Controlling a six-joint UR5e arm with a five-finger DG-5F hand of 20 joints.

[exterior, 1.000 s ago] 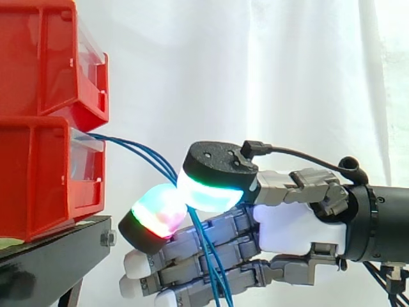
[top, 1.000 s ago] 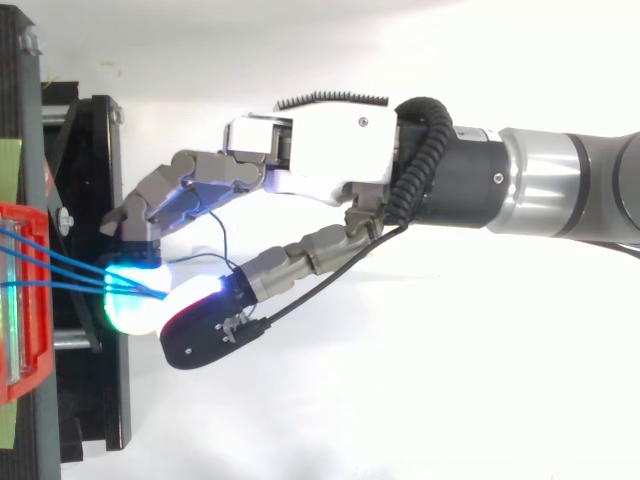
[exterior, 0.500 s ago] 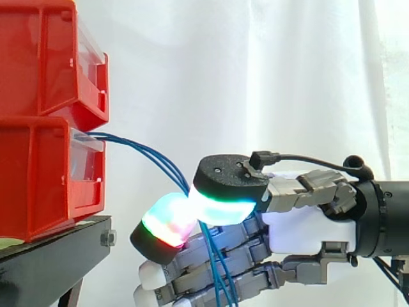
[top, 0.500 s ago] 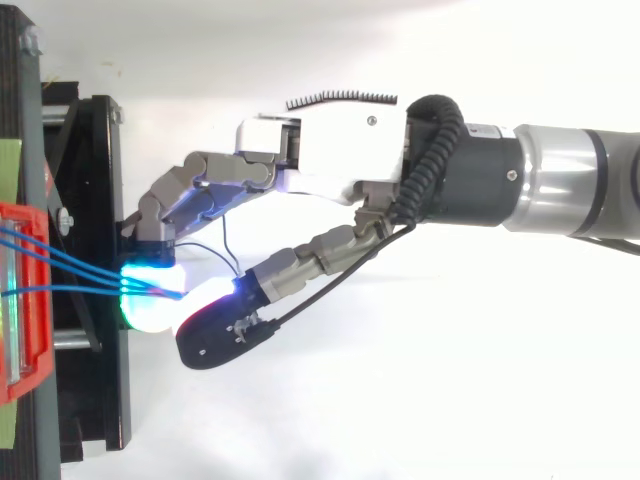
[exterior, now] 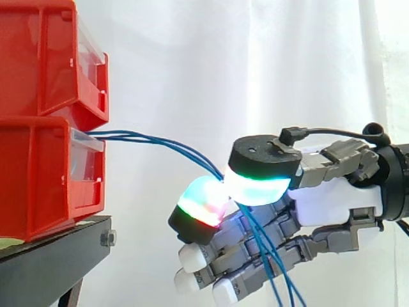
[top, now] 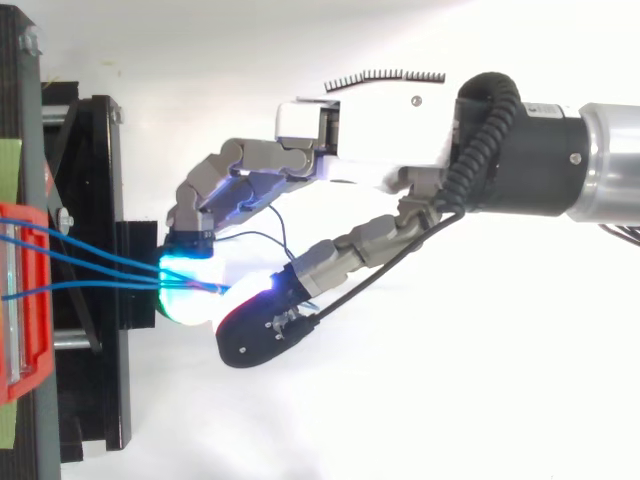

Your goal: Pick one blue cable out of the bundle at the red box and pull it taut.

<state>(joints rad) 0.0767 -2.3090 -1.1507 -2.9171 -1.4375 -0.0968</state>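
White curtain (exterior: 255,77) fills the back of your side view, and at the left two red bins sit stacked on a black stand (exterior: 51,256), the upper bin (exterior: 45,57) resting on the lower bin (exterior: 45,179); you can see the blue cables (exterior: 160,142) come out at the top front edge of the lower bin, just under the upper one, and run to the right, sloping down with a gentle bend rather than a dead straight line; the hand (exterior: 332,204) reaches in from the right, well clear of the bins and above no part of the stand; its thumb and one finger are closed together on the blue cables, the glowing pads (exterior: 255,188) pressed against each other with the strands passing between them; you can count three strands going into that pinch, though how many are truly clamped cannot be told; past the pinch the strands drop across the curled lower fingers (exterior: 192,256) and leave the bottom edge; from above, you see the same three strands fan out slightly from the bin side and meet at the pinch of the hand (top: 370,140), beside the right edge of the stand
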